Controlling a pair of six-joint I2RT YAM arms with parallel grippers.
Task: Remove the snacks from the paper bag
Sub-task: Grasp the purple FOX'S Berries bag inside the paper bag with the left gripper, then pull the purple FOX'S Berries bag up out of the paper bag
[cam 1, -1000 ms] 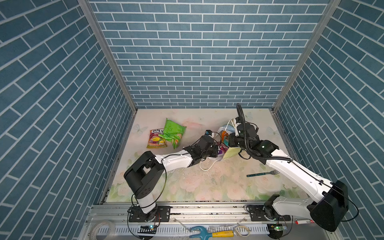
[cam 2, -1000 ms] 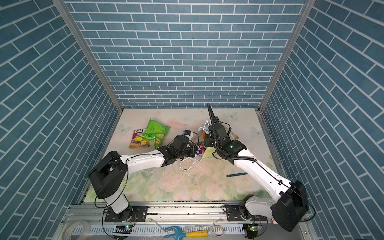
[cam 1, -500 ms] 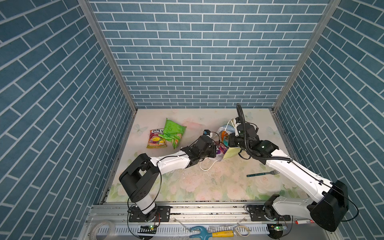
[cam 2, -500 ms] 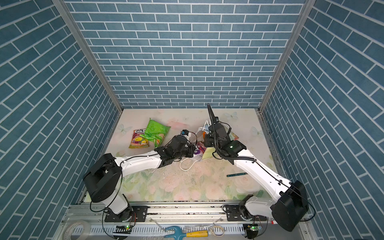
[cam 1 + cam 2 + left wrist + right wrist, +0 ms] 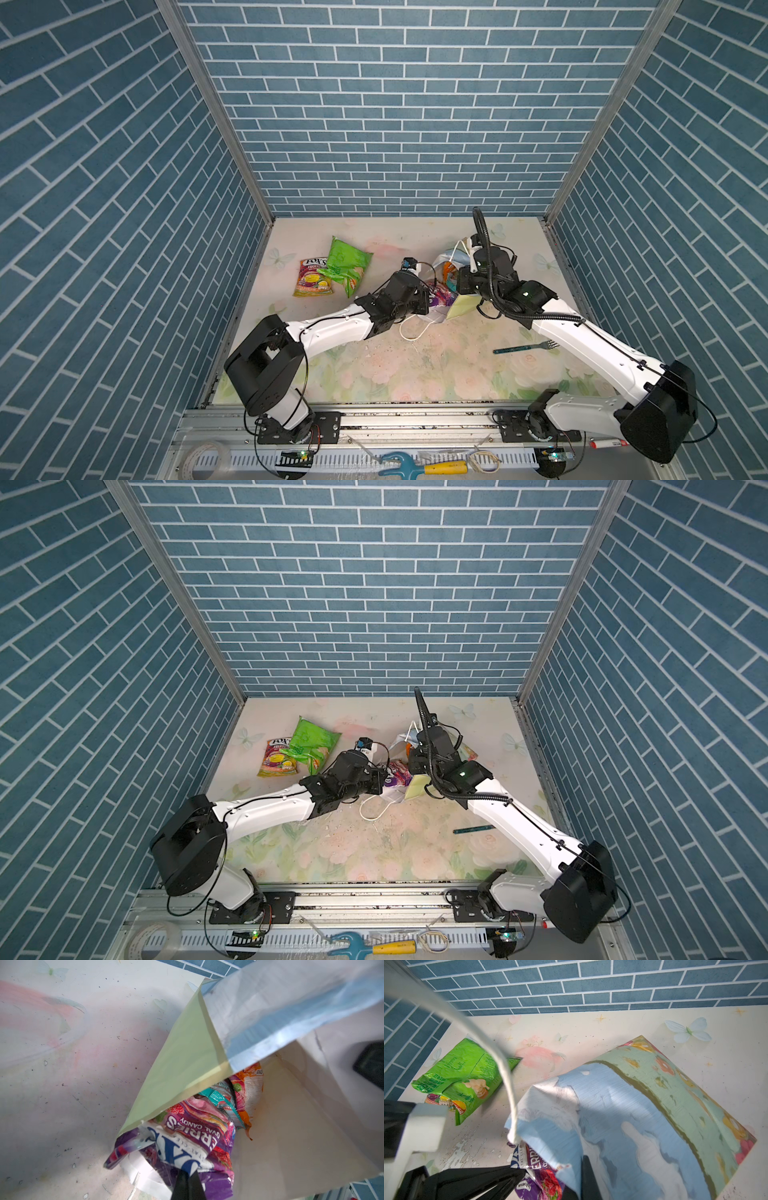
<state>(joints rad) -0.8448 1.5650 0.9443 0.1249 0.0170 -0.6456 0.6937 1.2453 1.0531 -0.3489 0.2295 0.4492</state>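
Lying on side on counter [image 5: 374, 365]: paper bag [image 5: 643, 1105], long axis diagonal, mouth facing front-left, base back-right; left claw [image 5: 188, 1176] clamped on purple candy packet [image 5: 187, 1138], partly out of mouth; right claw [image 5: 578, 1180] pinching bag's upper rim.

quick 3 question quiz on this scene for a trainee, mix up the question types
1. True or false: the green chip bag lies outside the paper bag.
2. What is the left gripper shut on? A the green chip bag, B the purple candy packet, C the paper bag.
3. In a few words: what does the right gripper hold?
Key: 1 true; 2 B; 3 the paper bag, at its rim.
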